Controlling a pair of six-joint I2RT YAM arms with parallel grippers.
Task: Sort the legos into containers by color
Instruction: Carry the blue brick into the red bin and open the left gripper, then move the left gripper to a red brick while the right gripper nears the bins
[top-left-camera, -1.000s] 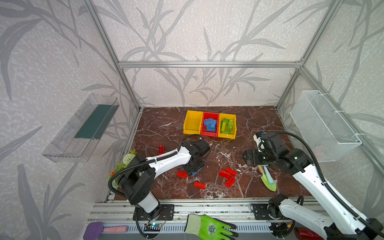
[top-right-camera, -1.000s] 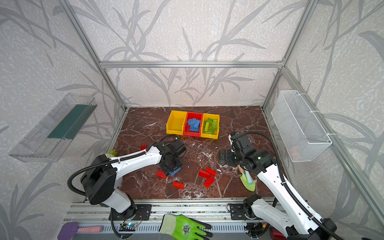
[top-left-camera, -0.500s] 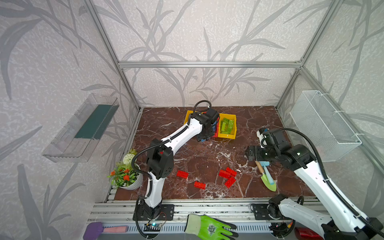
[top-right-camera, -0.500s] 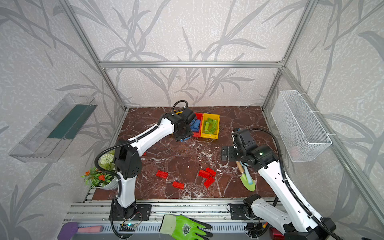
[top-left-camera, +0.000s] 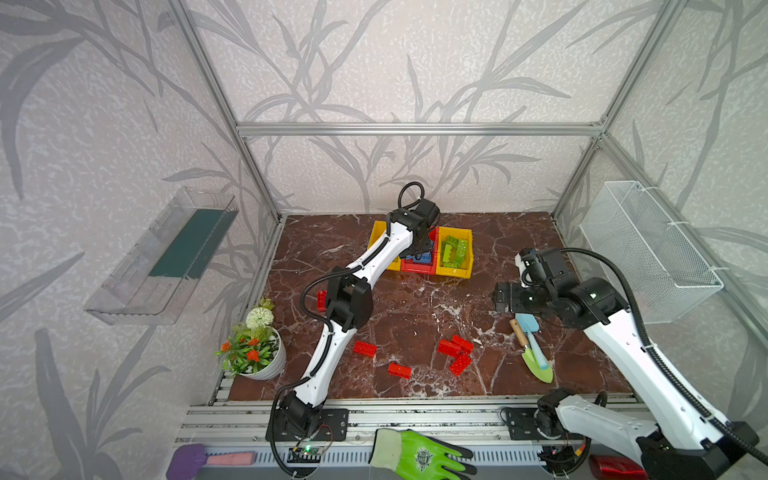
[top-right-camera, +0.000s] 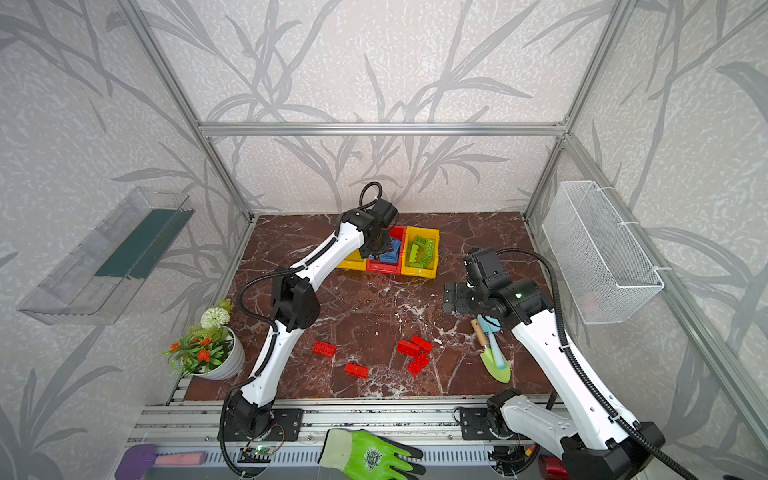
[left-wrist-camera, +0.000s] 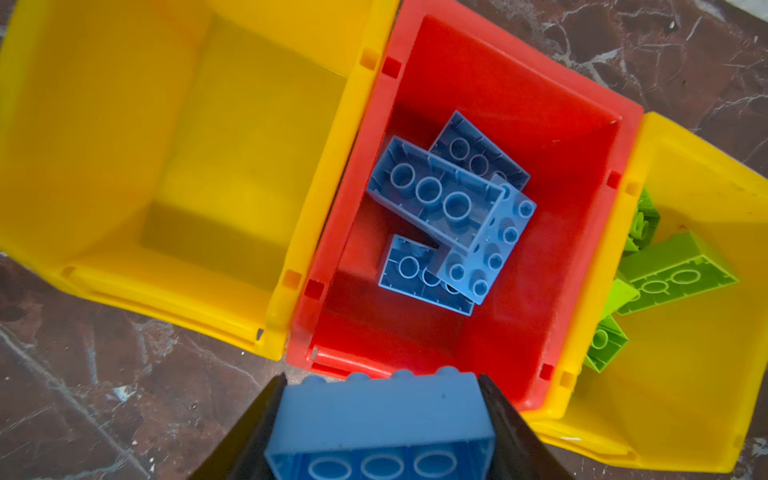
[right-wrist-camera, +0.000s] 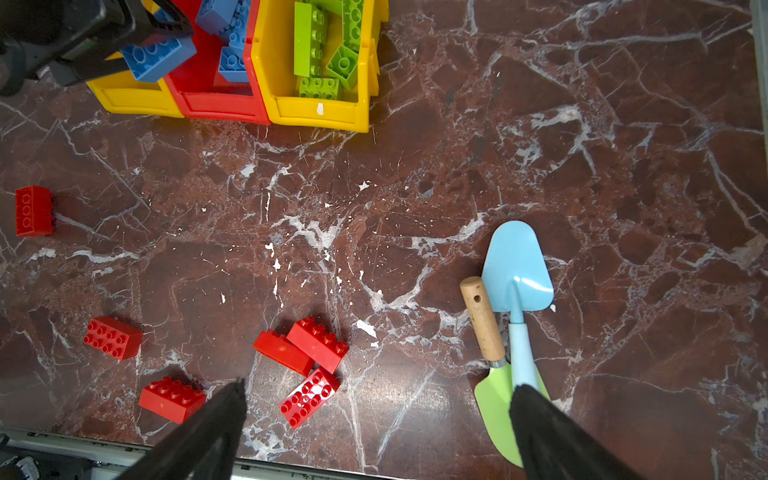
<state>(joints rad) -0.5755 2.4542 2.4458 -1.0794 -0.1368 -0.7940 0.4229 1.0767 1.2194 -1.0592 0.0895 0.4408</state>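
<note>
L pincer (left-wrist-camera: 381, 379) pinching blue 2x4 lego (left-wrist-camera: 382, 411) above rim of red bin (left-wrist-camera: 498, 83); R pincer (right-wrist-camera: 379, 386) spread wide, empty, over desk (right-wrist-camera: 415, 187) nr red legos (right-wrist-camera: 318, 343).

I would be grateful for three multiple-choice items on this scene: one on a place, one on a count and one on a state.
1. Which of the three joined plastic bins holds the lime green studded bricks, in both top views? A. left B. middle C. right
2. How many red studded bricks lie loose on the brown marble table? A. two B. six C. ten
3. The left tool is: A. open and empty B. shut on a blue studded brick C. shut on a red brick

Key: 1 C, the green bricks fill the right yellow bin; 2 B, six show in the right wrist view; 3 B, the left wrist view shows the brick clamped.
</note>
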